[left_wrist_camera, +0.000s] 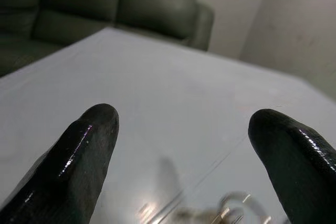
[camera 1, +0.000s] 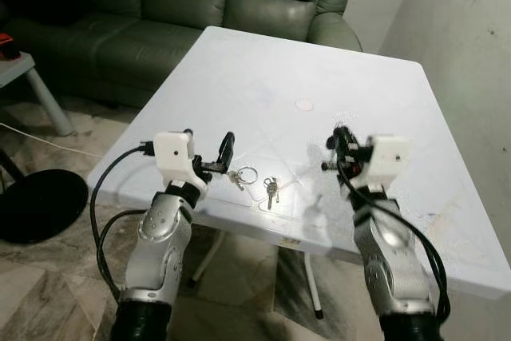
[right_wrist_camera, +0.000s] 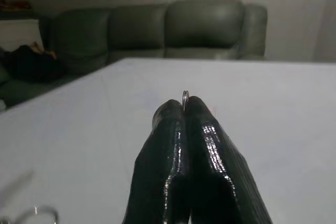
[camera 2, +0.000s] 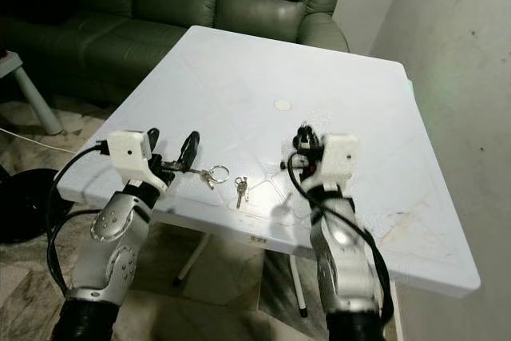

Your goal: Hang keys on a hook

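Lying on white table [camera 1: 263, 77] near front edge: keys [camera 1: 271, 190] with ring [camera 1: 247, 174], just ahead of left gripper [camera 1: 209, 152], fingers spread wide, nothing held. Right gripper [right_wrist_camera: 185, 109] pressed closed, thin metal ring nipped at tips. Risk judged: keys nudged off edge, flat ring slipped; hook unseen.

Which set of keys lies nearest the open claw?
The keys on the big ring, lying right by the left claw. The smaller bunch lies farther to that claw's right.
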{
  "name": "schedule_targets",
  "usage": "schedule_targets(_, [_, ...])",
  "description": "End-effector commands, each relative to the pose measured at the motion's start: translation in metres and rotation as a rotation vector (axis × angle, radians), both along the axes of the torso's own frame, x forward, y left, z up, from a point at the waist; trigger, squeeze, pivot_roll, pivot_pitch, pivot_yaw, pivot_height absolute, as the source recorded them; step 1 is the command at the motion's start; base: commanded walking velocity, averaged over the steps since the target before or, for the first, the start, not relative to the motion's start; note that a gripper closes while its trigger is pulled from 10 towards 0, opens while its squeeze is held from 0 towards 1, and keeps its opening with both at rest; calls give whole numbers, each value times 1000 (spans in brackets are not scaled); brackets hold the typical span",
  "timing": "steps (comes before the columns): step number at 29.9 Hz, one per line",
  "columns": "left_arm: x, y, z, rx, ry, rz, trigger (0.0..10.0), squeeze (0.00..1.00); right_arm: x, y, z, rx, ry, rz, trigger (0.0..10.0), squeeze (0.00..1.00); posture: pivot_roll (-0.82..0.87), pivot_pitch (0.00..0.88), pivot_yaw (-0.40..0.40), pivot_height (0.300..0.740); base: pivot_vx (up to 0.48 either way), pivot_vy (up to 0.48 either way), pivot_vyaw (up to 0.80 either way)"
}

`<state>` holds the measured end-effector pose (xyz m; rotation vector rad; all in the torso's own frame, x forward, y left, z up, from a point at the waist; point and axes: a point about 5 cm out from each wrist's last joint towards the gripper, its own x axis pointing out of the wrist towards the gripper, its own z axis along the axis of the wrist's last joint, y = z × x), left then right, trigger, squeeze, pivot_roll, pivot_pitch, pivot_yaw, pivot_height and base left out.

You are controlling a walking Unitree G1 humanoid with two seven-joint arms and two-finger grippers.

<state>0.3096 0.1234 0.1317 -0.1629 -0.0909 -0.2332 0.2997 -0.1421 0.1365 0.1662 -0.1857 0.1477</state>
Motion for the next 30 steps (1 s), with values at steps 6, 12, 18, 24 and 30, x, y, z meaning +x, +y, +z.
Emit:
schedule_targets(6, [3, 13, -4, -45, 25, 102, 10000, 0, -4, -14, -20, -53, 50, -61, 10000, 0, 101, 0, -68, 740, 0, 0, 0])
schedule_targets(12, [12, 17, -11, -3, 32, 83, 10000, 0, -2, -14, -21, -51, 20, -64, 10000, 0, 99, 0, -62, 740, 0, 0, 0])
schedule_targets(18, [14, 26, -17, 12, 51, 99, 10000, 0, -6, -25, -35, -106, 68, -97, 10000, 0, 88, 0, -52, 740, 0, 0, 0])
schedule_targets(24, [14, 22, -21, 13, 52, 87, 10000, 0, -4, -31, -44, -142, 127, -119, 10000, 0, 84, 0, -50, 740, 0, 0, -216])
schedule_targets(30, [16, 20, -23, 17, 63, 75, 10000, 0, 4, -25, -40, -136, 119, -101, 10000, 0, 87, 0, -55, 740, 0, 0, -771])
